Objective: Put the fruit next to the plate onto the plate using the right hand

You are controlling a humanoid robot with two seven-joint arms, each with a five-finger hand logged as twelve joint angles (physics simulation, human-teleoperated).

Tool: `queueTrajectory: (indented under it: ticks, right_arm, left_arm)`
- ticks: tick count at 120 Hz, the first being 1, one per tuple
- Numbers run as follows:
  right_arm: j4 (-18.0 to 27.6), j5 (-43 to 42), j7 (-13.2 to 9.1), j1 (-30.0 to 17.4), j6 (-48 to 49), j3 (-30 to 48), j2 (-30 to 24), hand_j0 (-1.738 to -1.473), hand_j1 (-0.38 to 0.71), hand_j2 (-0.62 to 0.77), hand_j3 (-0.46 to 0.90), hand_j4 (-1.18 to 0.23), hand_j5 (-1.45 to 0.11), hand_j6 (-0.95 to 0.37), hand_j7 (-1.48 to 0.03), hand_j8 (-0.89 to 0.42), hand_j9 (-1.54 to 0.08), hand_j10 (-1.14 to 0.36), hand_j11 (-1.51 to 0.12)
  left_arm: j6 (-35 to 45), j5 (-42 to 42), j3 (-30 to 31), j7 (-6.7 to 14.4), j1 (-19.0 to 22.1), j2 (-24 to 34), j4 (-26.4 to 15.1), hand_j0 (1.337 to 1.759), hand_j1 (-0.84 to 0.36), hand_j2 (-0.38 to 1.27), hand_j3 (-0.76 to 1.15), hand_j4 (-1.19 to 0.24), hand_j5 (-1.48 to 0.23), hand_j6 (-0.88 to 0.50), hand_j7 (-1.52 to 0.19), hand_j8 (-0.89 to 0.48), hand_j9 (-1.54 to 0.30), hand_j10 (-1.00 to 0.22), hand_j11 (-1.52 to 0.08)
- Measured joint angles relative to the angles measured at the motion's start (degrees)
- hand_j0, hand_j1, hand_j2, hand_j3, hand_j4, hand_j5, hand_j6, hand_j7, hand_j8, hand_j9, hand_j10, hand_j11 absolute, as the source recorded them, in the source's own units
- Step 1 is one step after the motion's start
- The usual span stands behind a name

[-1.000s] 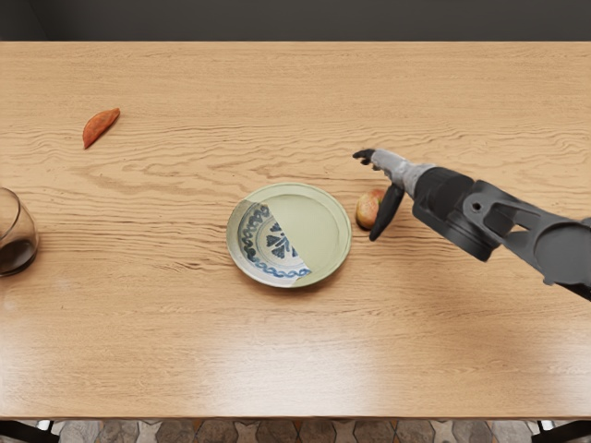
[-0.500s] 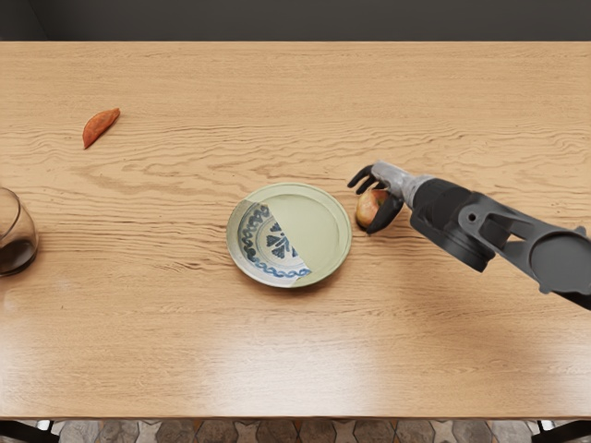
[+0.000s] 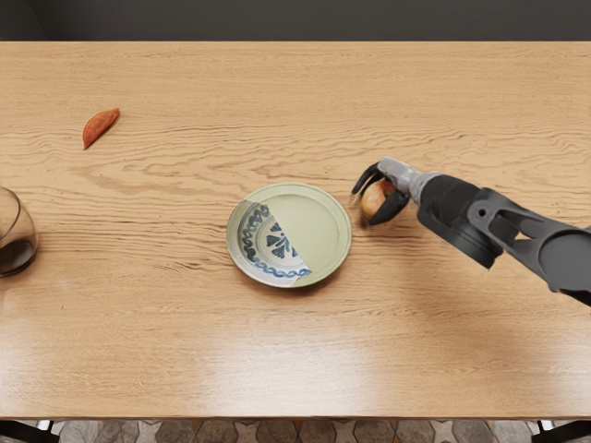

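Head view. Looked down on a broad desk (image 3: 295, 360) of pale matte wood with long wavy grain. Near the middle, saw a round, shallow plate (image 3: 317, 224) of glossy ceramic, one half plain pale green, the other patterned in blue. Far left, noted a thin, curved orange-red slice (image 3: 100, 125) lying flat. At the left edge, noted a rounded clear glass (image 3: 13, 233) with dark liquid in it.

Found the fruit (image 3: 374, 198), small, round and smooth, yellow blushed with red, just beside the plate's right rim and not on the plate. Found it inside the right hand (image 3: 386, 191), dark grey and jointed, reaching in on a bulky arm from the right edge.

Saw the fingers (image 3: 367, 175) curled over the fruit's top and far side, with the thumb against its near side, closed around it in a grasp. Could not tell whether the fruit touched the desk or was raised off it.
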Motion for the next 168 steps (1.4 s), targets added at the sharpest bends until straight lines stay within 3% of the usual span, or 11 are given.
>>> queueTrajectory:
  ticks: [12,36,62,84,102,114,131,148,168]
  right_arm:
    - [1.1,1.0,0.0,0.4,0.3,2.7,-0.5,-1.648,0.19,-0.08,0.00,-0.58,-0.79,-0.40,-0.77,-0.28,-0.79,-0.43,-0.73]
    - [8.5,4.8,0.0,1.4,4.5,7.0,-0.1,-1.649,0.19,-0.07,0.00,-0.58,-0.79,-0.40,-0.76,-0.28,-0.79,-0.42,-0.75]
    - [8.7,5.8,0.0,-0.6,5.9,5.2,4.7,-1.651,0.19,-0.05,0.00,-0.56,-0.78,-0.41,-0.75,-0.28,-0.78,-0.42,-0.75]
    - [9.2,5.8,0.0,-1.2,7.4,7.3,4.9,-1.655,-0.10,-0.02,0.00,-0.25,-0.35,-0.19,-0.34,-0.14,-0.35,-0.20,-0.34]
    - [9.7,15.5,0.0,-1.8,25.3,17.7,1.2,-1.657,-0.22,-0.01,0.00,-0.13,-0.18,-0.10,-0.18,-0.08,-0.18,-0.11,-0.18]
    - [9.8,23.3,0.0,-6.9,33.9,28.3,-0.2,-1.657,-0.25,-0.01,0.00,-0.09,-0.13,-0.08,-0.12,-0.06,-0.13,-0.08,-0.12]
    - [9.5,35.2,0.0,-16.4,37.9,40.3,-1.0,-1.658,-0.28,-0.01,0.00,-0.06,-0.08,-0.05,-0.08,-0.04,-0.08,-0.05,-0.08]
    - [8.0,49.1,0.0,-25.7,38.9,46.4,-6.3,-1.658,-0.30,-0.01,0.00,-0.04,-0.06,-0.04,-0.05,-0.03,-0.06,-0.04,-0.05]
    - [6.5,54.3,0.0,-33.0,39.2,53.3,-9.8,-1.658,-0.31,0.00,0.00,-0.03,-0.04,-0.03,-0.04,-0.03,-0.04,-0.03,-0.04]
  left_arm:
    - [0.0,0.0,0.0,0.0,-0.1,0.0,0.0,1.658,0.35,0.00,0.00,0.00,0.00,0.00,0.00,0.00,0.00,0.00,0.00]
    - [0.0,0.0,0.0,0.0,-0.1,0.0,0.0,1.658,0.35,0.00,0.00,0.00,0.00,0.00,0.00,0.00,0.00,0.00,0.00]
    - [0.0,0.0,0.0,0.0,0.0,0.0,0.0,1.658,0.35,0.00,0.00,0.00,0.00,0.00,0.00,0.00,0.00,0.00,0.00]
    - [0.0,0.0,0.0,0.0,0.0,0.0,0.0,1.658,0.35,0.00,0.00,0.00,0.00,0.00,0.00,0.00,0.00,0.00,0.00]
    - [0.0,0.0,0.0,0.0,-0.1,0.0,0.0,1.658,0.35,0.00,0.00,0.00,0.00,0.00,0.00,0.00,0.00,0.00,0.00]
    - [0.0,0.0,0.0,0.0,0.0,0.0,0.0,1.658,0.35,0.00,0.00,0.00,0.00,0.00,0.00,0.00,0.00,0.00,0.00]
    - [0.0,0.0,0.0,0.0,0.0,0.0,0.0,1.658,0.35,0.00,0.00,0.00,0.00,0.00,0.00,0.00,0.00,0.00,0.00]
    - [0.0,0.0,0.0,0.0,0.0,0.0,0.0,1.658,0.35,0.00,0.00,0.00,0.00,0.00,0.00,0.00,0.00,0.00,0.00]
    - [0.0,0.0,0.0,0.0,0.0,0.0,0.0,1.658,0.35,0.00,0.00,0.00,0.00,0.00,0.00,0.00,0.00,0.00,0.00]
